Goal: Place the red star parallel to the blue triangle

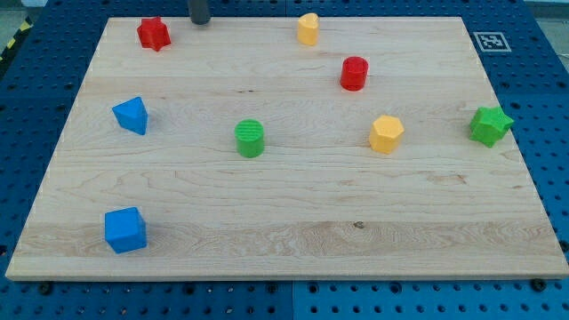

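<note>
- Hovering at the view's top edge, my tip (200,22) holds nothing and stands just right of the red star (153,34), not touching it.
- Blue triangle (132,116) lies below the star, well apart.

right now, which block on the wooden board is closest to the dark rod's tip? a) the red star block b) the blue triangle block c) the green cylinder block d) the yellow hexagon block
a: my tip sits at the view's top edge of the wooden board, just to the view's right of the red star block, not touching it, with every other block farther off.
</note>
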`<move>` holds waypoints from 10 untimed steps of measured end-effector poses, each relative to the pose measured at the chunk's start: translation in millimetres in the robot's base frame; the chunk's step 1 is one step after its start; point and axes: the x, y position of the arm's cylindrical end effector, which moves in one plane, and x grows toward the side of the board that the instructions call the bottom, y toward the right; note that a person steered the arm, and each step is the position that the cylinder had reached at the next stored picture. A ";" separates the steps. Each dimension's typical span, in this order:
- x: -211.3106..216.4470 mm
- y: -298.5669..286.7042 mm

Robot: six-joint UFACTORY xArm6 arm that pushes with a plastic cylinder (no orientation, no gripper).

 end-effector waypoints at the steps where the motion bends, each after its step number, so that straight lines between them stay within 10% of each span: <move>1: 0.0 0.0; 10: -1.3 -87.6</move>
